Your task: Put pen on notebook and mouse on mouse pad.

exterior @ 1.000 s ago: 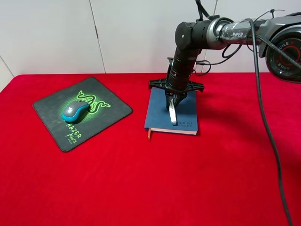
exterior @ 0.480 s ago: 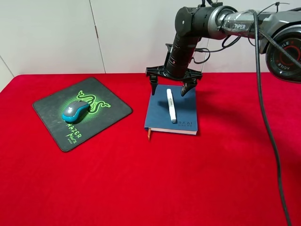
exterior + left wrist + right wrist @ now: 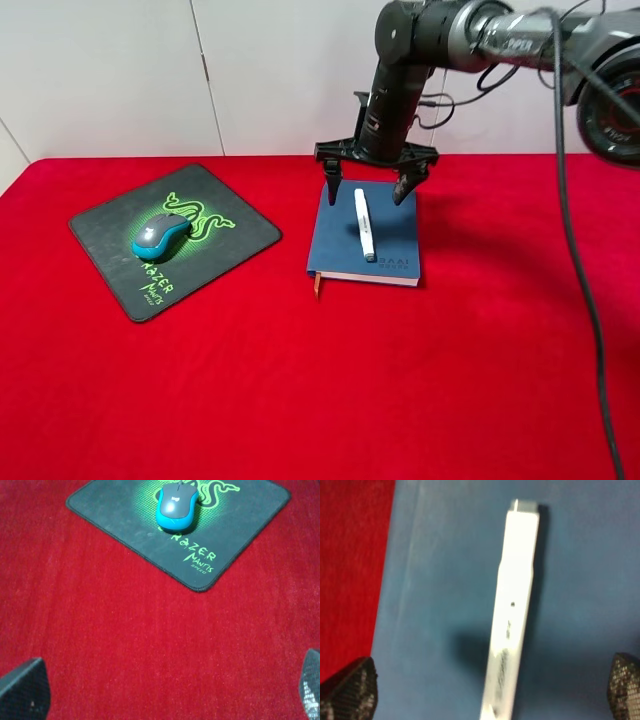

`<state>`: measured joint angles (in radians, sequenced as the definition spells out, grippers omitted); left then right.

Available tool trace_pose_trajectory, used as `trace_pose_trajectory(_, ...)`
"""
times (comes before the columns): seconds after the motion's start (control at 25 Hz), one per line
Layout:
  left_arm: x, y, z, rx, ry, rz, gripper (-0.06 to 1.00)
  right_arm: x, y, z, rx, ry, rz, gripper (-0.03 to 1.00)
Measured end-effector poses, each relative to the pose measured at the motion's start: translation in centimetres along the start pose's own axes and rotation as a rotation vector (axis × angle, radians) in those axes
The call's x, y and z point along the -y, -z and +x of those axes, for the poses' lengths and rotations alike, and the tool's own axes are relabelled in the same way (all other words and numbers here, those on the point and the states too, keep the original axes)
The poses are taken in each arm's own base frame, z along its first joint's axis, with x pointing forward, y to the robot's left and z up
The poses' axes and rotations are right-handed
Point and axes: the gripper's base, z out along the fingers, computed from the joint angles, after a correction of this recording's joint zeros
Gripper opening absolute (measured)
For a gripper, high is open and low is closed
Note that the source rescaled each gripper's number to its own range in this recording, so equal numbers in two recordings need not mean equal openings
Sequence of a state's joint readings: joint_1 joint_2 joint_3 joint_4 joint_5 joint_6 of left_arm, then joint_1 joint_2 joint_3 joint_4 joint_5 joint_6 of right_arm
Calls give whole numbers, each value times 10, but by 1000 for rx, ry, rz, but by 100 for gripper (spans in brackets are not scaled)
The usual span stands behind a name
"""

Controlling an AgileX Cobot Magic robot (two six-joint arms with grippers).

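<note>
The white pen (image 3: 363, 223) lies lengthwise on the blue notebook (image 3: 392, 256), grey tip toward the table's front; up close the pen (image 3: 514, 610) rests free on the notebook cover (image 3: 440, 580). My right gripper (image 3: 368, 189) hovers open above the pen's far end, fingers spread to either side and touching nothing. The teal mouse (image 3: 160, 235) sits on the black mouse pad (image 3: 235, 235) with the green logo. The left wrist view shows the mouse (image 3: 176, 507) on the pad (image 3: 235, 540), far from my open left gripper (image 3: 165, 692), whose fingertips (image 3: 22, 690) hold nothing.
A red cloth (image 3: 330, 390) covers the whole table. A white wall (image 3: 120, 70) stands behind it. The right arm and its black cables (image 3: 560, 200) hang over the back right. An orange ribbon (image 3: 318, 286) sticks out of the notebook's front edge.
My right gripper let go of the pen, opened wide and rose off the notebook. The pen stayed lying on the cover. Mouse and pad did not move.
</note>
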<state>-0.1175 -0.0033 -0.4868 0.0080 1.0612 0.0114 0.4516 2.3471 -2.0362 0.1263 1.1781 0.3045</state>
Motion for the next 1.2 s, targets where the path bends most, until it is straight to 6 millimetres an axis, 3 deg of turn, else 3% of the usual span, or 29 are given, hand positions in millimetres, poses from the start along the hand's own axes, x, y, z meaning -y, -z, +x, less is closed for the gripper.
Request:
trace_pose_trajectory(0.32,0,0,0,0,0,0,100,-4,46,4,55,50,-16,100)
trace_pose_trajectory(0.52,0,0,0,0,0,0,100,-7,88,14,120,106,-43,100)
trace_pose_trajectory(0.84,0,0,0,0,0,0,100,-5,146,75,134,192,-48,100)
trace_pose_trajectory(1.2,0,0,0,0,0,0,100,16,202,169,180,238,-57,100)
